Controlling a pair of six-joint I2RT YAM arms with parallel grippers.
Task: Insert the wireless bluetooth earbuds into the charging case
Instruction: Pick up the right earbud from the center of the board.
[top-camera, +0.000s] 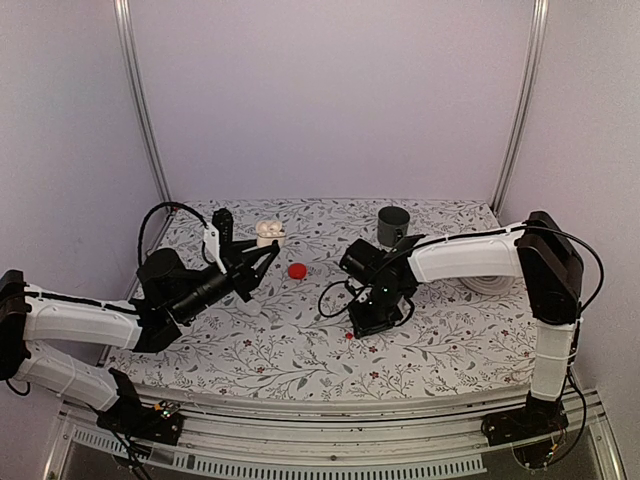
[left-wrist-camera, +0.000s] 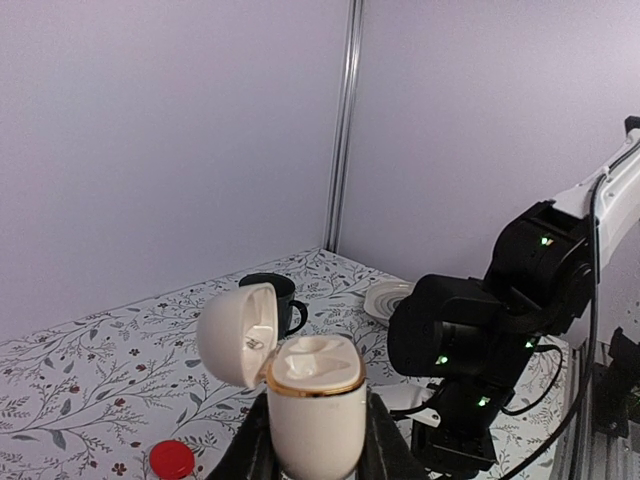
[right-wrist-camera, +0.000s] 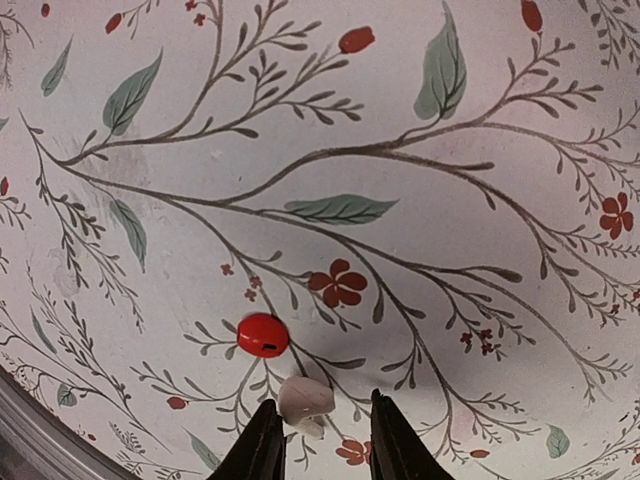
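A floral-patterned table (top-camera: 300, 350) carries a grey mug (top-camera: 392, 225), a flat red disc (top-camera: 297, 270), and a white earbud (right-wrist-camera: 305, 398) just beside a small red piece (right-wrist-camera: 263, 335).

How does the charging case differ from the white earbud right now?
The charging case is held aloft in the left pincer, lid open; the white earbud lies on the floral tablecloth between the fingers of the right pincer, not lifted. The case has a gold rim; the earbud is plain. Both are cream-white.
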